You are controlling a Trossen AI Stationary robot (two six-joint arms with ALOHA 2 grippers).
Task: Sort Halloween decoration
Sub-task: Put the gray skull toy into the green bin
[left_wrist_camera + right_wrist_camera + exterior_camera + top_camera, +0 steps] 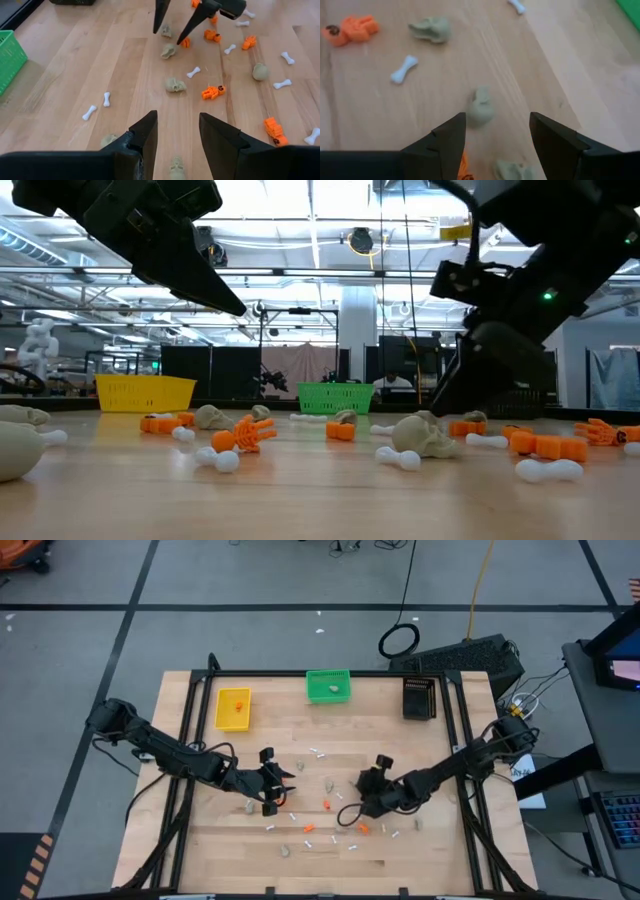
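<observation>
From above, the pale wooden plank surface [200, 850] carries three bins along its far edge: a yellow plastic rectangular bin [233, 708] with an orange bit inside, a green mesh bin [328, 686] holding a grey lump, and a black slatted bin [419, 697]. The left gripper [280, 790] sits left of centre, the right gripper [352, 808] just right of it, and the scatter of tiny orange bits, beige-grey lumps and thin white sticks [325, 802] lies between and in front of them. They're too small here to count surely.

Down at table height, the pieces loom large: a white bone-shaped stick [215, 459] in front, an orange skeleton-like piece [245, 434], a beige skull-shaped lump [424, 435]. Both arms hang in from the upper corners, cut off by the frame.

Left wrist now: its own dark fingers [145, 137] stand spread, nothing between them, one skull lump half hidden below. I count about nine white sticks, six orange bits, six lumps, some cut off at the edges. The other arm's fingers point down over a lump beyond.

Right wrist: fingers [450, 137] spread wide, empty, a beige lump [481, 107] just ahead between them. Two white sticks, an orange piece [351, 29], three lumps; another orange scrap peeks from behind a finger.
</observation>
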